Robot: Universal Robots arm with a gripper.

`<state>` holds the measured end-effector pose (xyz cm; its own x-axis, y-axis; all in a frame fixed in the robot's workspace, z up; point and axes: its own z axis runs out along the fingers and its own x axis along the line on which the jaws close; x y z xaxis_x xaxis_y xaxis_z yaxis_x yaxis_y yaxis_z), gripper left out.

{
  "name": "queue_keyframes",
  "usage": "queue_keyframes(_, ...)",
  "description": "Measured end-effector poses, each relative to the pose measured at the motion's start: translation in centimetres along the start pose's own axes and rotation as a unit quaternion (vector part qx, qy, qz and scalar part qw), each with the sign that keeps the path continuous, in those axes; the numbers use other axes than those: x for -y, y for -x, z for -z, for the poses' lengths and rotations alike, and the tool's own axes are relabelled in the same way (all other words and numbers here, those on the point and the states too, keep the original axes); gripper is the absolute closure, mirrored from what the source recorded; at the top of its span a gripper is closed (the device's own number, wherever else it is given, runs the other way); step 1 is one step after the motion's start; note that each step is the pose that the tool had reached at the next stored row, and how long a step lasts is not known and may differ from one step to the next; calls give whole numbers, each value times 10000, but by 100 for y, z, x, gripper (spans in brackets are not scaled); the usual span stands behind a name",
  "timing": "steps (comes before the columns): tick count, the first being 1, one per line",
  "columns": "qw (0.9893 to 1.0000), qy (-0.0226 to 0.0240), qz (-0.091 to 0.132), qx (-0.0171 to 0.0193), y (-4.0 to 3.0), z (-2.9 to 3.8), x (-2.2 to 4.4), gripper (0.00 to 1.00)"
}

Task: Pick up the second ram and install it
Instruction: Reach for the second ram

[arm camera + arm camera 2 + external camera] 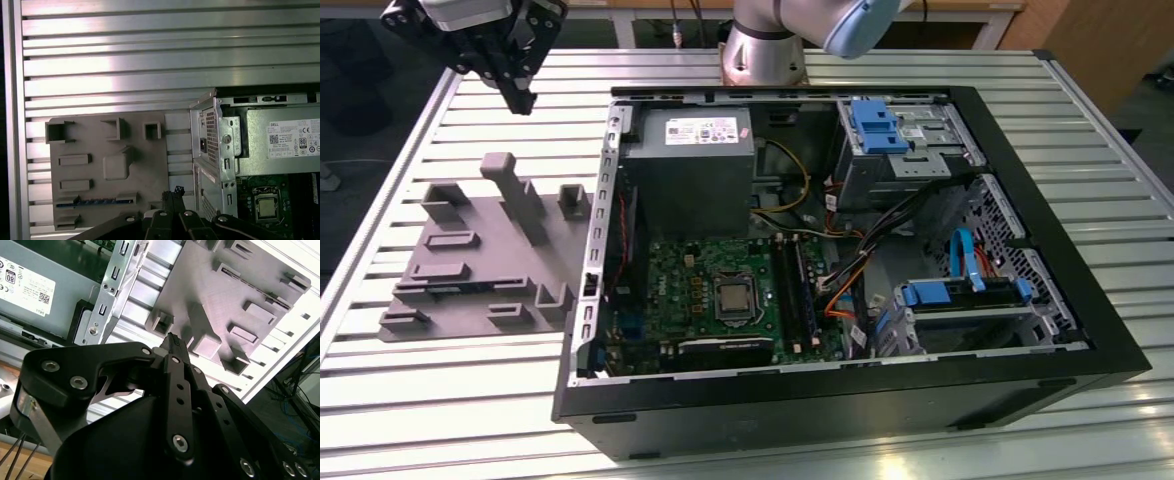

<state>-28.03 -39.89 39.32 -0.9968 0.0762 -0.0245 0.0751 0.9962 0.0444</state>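
One gripper (520, 98) is held high over the bench (440, 400), at twelve o'clock from the single grey tray (494, 265) in the exterior view, its two fingers (176, 370) pressed together on nothing. The second ram (95, 201), one stick, is stood on edge in a tray slot, probably so that its long edge is offered for gripping. The tray is set just beside the one open computer case (854, 395), at its nine o'clock, likely to shorten the carry.
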Motion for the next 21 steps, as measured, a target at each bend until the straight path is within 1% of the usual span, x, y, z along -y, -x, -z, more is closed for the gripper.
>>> queue_keyframes(9,10000,0,0,0,-48,1,4,89)
queue_keyframes(21,10000,0,-1,0,-64,2,5,89)
